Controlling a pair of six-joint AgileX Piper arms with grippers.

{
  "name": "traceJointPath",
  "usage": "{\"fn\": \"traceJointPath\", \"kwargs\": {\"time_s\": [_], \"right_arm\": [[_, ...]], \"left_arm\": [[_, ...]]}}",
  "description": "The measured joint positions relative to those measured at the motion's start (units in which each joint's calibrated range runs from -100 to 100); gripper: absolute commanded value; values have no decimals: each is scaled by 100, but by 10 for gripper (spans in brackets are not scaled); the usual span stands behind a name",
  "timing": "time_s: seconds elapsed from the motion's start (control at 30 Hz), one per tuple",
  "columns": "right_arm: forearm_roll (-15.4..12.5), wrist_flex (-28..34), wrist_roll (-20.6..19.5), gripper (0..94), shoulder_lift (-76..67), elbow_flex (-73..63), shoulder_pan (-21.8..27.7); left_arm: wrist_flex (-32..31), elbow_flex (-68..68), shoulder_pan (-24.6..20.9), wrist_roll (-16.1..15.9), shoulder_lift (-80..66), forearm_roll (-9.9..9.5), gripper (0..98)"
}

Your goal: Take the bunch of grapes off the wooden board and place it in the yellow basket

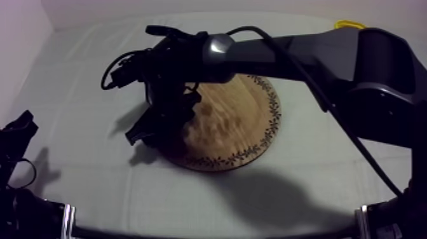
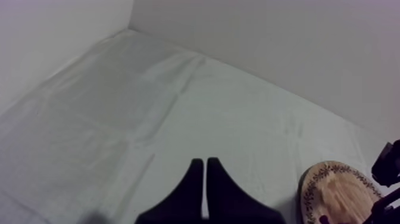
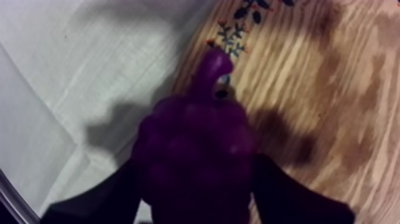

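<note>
Right gripper (image 3: 196, 170) closing around grapes at board's (image 1: 244, 121) nine o'clock; basket (image 1: 349, 24) at one o'clock; left gripper (image 2: 205, 162) pinched empty.

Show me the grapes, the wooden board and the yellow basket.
bunch of grapes (image 3: 196, 149): right wrist view, middle of the cluster.
wooden board (image 1: 238, 121): top view, bare wood centre.
yellow basket (image 1: 348, 23): top view, its rim.
</note>
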Motion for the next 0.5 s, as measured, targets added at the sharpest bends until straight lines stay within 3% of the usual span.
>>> {"fn": "traceJointPath", "kwargs": {"time_s": [0.27, 0.5], "right_arm": [[125, 195, 25, 335, -313, 255, 52], [208, 283, 131, 349, -1529, 1134, 275]], "left_arm": [[0, 0, 0, 0, 0, 0, 0], [0, 0, 0, 0, 0, 0, 0]]}}
